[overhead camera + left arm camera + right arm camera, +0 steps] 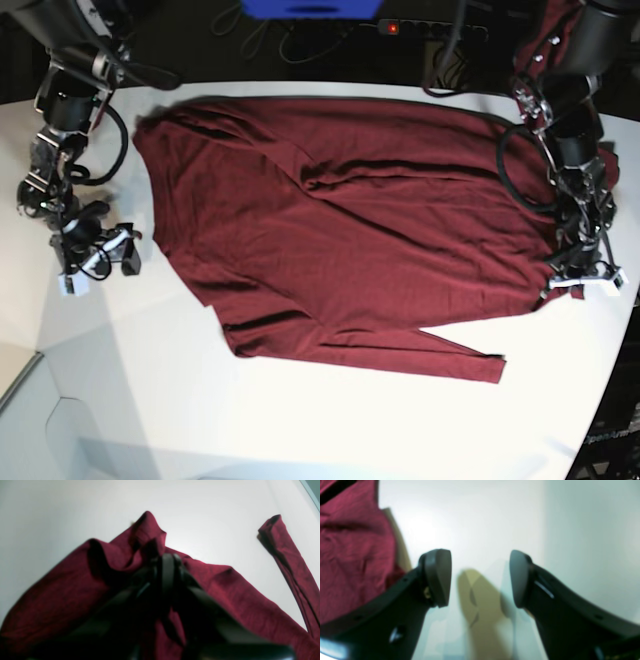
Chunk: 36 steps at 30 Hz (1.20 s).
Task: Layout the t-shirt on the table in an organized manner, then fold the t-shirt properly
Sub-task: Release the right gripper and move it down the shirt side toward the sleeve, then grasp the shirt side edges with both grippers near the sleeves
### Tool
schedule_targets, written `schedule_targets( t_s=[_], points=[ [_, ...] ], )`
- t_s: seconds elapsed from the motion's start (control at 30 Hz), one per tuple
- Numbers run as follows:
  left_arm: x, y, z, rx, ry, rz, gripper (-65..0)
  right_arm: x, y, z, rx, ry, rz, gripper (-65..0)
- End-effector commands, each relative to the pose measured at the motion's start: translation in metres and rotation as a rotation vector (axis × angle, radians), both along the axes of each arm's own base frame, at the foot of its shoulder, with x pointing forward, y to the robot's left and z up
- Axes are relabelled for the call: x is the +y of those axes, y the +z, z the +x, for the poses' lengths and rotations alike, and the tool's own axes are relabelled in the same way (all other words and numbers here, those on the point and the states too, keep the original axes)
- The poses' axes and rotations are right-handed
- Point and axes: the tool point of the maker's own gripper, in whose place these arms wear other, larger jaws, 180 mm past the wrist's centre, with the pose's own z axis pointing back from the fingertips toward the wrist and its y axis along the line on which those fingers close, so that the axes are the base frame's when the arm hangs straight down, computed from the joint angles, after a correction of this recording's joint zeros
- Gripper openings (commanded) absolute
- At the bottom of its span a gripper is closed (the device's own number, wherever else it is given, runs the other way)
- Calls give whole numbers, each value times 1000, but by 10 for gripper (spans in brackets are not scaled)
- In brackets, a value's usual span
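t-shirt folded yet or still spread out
Spread, not folded: the t-shirt lies open across the table, wrinkled, one sleeve stretched along its lower edge. The left claw pinches its edge.

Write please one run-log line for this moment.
left hand: shut on t-shirt | right hand: open, empty | t-shirt: spread on table

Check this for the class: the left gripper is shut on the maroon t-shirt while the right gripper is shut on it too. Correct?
Not quite. The left gripper is shut on the t-shirt, but the right gripper is open over the bare table, as the right wrist view shows.
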Motion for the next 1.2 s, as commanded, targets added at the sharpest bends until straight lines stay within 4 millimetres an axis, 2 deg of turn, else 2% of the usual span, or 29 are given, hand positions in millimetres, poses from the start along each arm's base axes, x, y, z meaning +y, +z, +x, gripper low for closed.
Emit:
schedule_targets(
  t_s=[0.0, 0.07, 0.23, 0.33, 0.5, 0.6, 0.67, 0.8, 0.9, 0.97, 1.1, 1.17],
  points=[
    [11, 24, 12, -62, 8, 27, -649, -8, -8, -7, 71, 5, -48, -285],
    [11, 24, 12, -62, 8, 27, -649, -5, -5, -3, 63, 6, -44, -284],
    [11, 24, 13, -62, 7, 28, -649, 33, 7, 25, 26, 87, -31, -281],
    [11, 20, 10, -53, 6, 29, -649, 75, 19, 47, -5, 181, -25, -281],
    [11, 18, 8, -49, 6, 29, -649, 118, 37, 71, -52, 262, -10, -281],
    [11, 18, 7, -47, 6, 29, -649, 127, 46, 79, -75, 271, 1, -281],
    [11, 18, 7, -45, 6, 31, -649, 141, 54, 86, -98, 282, 21, -281],
    [11, 18, 7, -45, 5, 32, -649, 145, 70, 98, -130, 287, 21, -281],
    [11, 17, 7, -42, 4, 30, -649, 145, 72, 100, -138, 286, 23, -281],
    [11, 17, 7, -41, 3, 31, -649, 146, 65, 97, -122, 286, 30, -281],
    [10, 17, 7, -43, 3, 31, -649, 151, 36, 85, -41, 285, 74, -283],
    [10, 17, 7, -43, 3, 31, -649, 153, 30, 82, -47, 278, 94, -284]
  ],
)
